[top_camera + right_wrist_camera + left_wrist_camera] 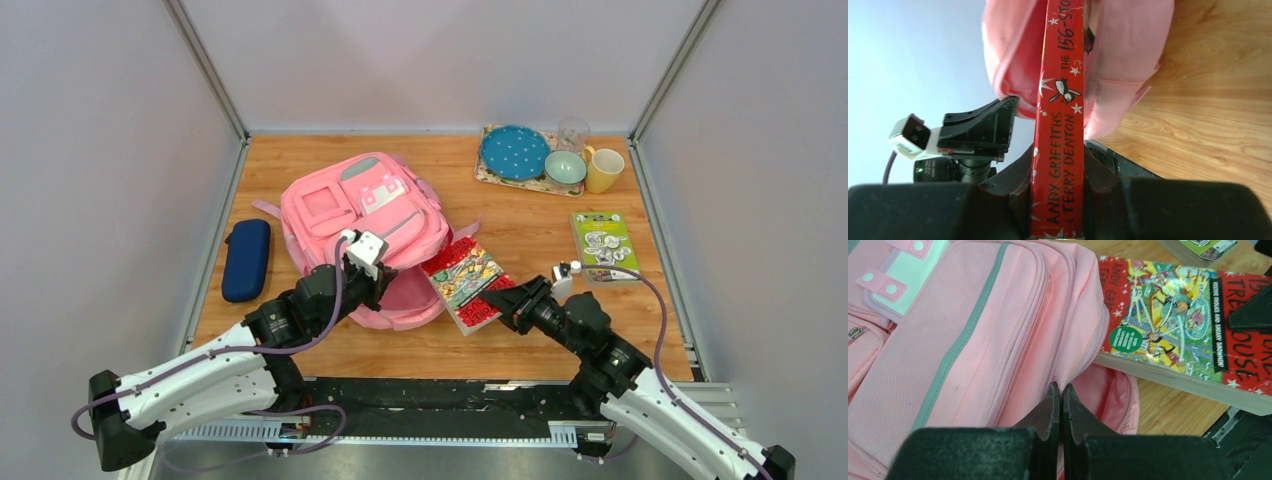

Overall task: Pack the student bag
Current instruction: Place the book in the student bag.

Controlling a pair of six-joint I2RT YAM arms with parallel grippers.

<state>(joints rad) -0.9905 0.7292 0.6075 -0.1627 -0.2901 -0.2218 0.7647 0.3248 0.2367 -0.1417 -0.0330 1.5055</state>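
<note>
**Student bag and surrounding workspace.** The student bag (365, 225), a pink fabric backpack with a grey strip and a pale patch on its front pockets, lies flat on the left-centre of the wooden table (520, 215). Its open mouth faces the near edge, with the pink lining visible in the left wrist view (973, 340).

The left gripper (378, 287) sits at the rim of that opening. Its fingers (1050, 410) are pressed together; whether any fabric is caught between them cannot be told.

A red paperback book (463, 280), its spine lettered "Andy Griffiths & Terry Denton", lies tilted just right of the bag. Its far corner meets the bag's mouth, with pink fabric on both sides of the spine in the right wrist view (1060, 125).

The right gripper (497, 300) pinches the near end of this book, one finger (1015, 175) on each cover.

A navy blue zip case (246, 260) lies left of the bag, apart from it. A green book (604, 245) lies flat at the right. At the far right, a tray (483, 172) carries a teal dotted plate (514, 152) and a bowl (565, 167). A clear glass (573, 133) and a yellow mug (604, 170) stand at its right end.
</note>
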